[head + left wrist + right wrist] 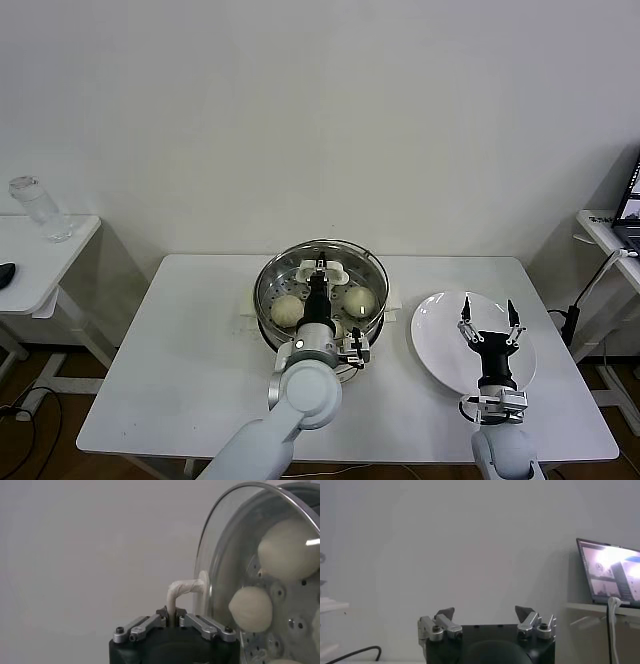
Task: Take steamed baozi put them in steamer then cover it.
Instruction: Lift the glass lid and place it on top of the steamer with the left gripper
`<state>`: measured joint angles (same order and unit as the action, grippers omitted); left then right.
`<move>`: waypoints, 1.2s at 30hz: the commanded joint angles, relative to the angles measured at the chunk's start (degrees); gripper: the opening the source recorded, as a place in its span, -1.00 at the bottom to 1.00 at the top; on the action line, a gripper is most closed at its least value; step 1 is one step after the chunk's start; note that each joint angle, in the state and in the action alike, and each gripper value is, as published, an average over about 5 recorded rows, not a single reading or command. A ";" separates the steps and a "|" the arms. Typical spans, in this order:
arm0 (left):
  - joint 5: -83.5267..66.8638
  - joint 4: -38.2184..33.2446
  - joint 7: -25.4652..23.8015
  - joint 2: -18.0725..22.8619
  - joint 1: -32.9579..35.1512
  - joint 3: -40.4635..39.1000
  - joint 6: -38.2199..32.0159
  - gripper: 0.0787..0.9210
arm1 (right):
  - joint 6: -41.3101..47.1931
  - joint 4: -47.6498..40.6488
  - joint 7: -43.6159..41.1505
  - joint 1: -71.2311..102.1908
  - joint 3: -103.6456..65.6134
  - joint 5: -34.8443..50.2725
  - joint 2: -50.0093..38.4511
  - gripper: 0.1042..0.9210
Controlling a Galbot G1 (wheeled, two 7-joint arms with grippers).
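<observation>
L gripper [173,622] fingers pinching cover [220,560] handle | glass, fragile, slippery – hold handle only | R gripper [487,325] fingers spread over plate [430,330]

Left arm: reaches forward at centre.
Left gripper [320,268]: clamped on the cover [210,575] handle.
Right arm: low at the right side.
Right gripper [488,322]: fingers spread wide, pointing up, holding nothing.

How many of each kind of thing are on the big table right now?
Baozi seen through the lid: at least 3
Steamer: 1
Glass cover, held by its handle in the shut left gripper: 1
White plate, under the open right gripper: 1
Total: at least 6
</observation>
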<state>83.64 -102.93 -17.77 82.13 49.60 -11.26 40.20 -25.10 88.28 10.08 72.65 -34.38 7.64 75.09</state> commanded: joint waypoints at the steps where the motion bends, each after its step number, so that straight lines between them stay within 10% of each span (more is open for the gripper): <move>1: 0.89 1.68 0.49 0.51 0.14 -0.01 -0.22 -0.72 | -0.08 -0.04 -0.03 -0.02 -0.10 -0.04 -0.07 0.76; 36: 4.47 3.49 1.98 1.15 2.10 1.20 -2.26 -0.72 | -0.31 -0.27 -0.17 -0.28 0.20 -0.55 0.19 0.76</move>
<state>87.37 -99.69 -15.62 83.12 51.50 -10.21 38.10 -25.35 88.06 9.92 72.41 -34.20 7.15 75.20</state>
